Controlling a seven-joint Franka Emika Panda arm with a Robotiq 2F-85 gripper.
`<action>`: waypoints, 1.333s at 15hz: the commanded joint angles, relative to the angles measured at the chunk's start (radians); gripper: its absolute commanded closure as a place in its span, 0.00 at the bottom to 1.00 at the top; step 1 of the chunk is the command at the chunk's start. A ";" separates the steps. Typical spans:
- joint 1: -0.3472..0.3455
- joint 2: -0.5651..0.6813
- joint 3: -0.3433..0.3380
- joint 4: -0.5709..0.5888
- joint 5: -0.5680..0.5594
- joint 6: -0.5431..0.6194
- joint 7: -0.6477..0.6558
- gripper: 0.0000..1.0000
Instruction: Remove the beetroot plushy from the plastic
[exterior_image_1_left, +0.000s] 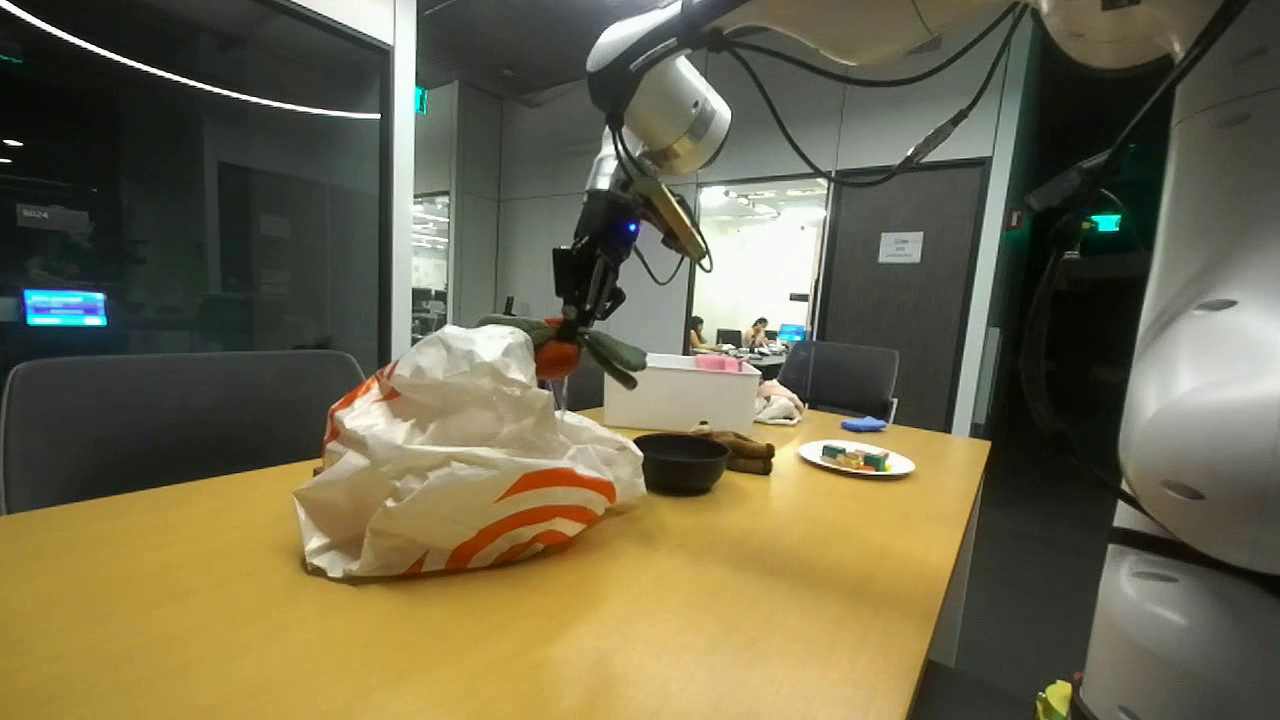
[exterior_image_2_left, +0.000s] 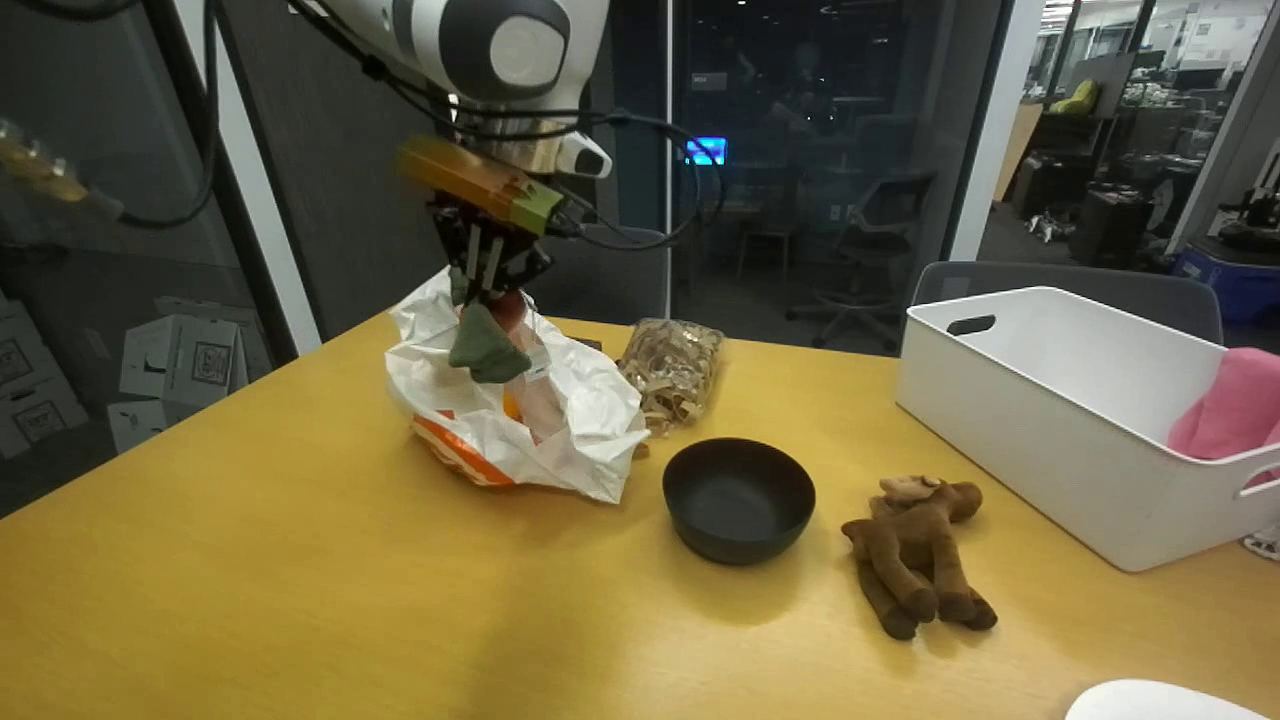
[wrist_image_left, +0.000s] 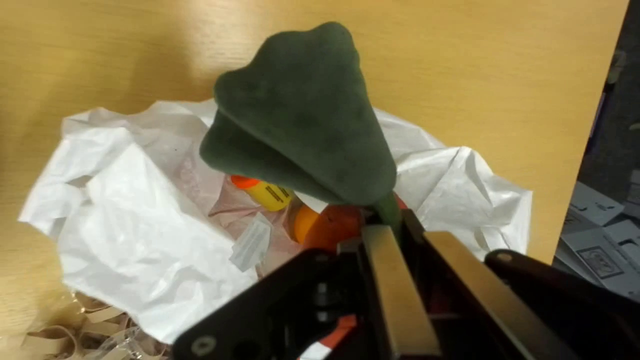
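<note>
The beetroot plushy has a red body (exterior_image_1_left: 557, 360) and grey-green leaves (wrist_image_left: 305, 110). My gripper (wrist_image_left: 400, 225) points down and is shut on its green stem, with the leaves sticking out past the fingers. The gripper also shows in both exterior views (exterior_image_1_left: 572, 322) (exterior_image_2_left: 486, 290). The plushy hangs at the top of the crumpled white plastic bag (exterior_image_1_left: 450, 440) with orange print; its leaves (exterior_image_2_left: 487, 348) are above the bag's opening (exterior_image_2_left: 595, 400). In the wrist view the body is partly hidden by leaves and fingers. A yellow item with an orange end (wrist_image_left: 272, 195) lies inside the bag (wrist_image_left: 135, 215).
A black bowl (exterior_image_2_left: 738, 500) stands beside the bag. A brown plush animal (exterior_image_2_left: 915, 560) lies past it. A white bin (exterior_image_2_left: 1020, 440) holds a pink item (exterior_image_2_left: 1235, 405). A packet of shredded paper (exterior_image_2_left: 672, 370) sits behind the bag. A white plate (exterior_image_1_left: 895, 466) holds small blocks.
</note>
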 joint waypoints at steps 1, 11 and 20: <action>0.018 -0.086 -0.043 0.028 -0.058 -0.112 0.070 0.91; -0.043 -0.301 -0.145 -0.167 -0.262 0.050 0.349 0.91; -0.051 -0.232 -0.160 -0.278 -0.396 0.159 0.459 0.91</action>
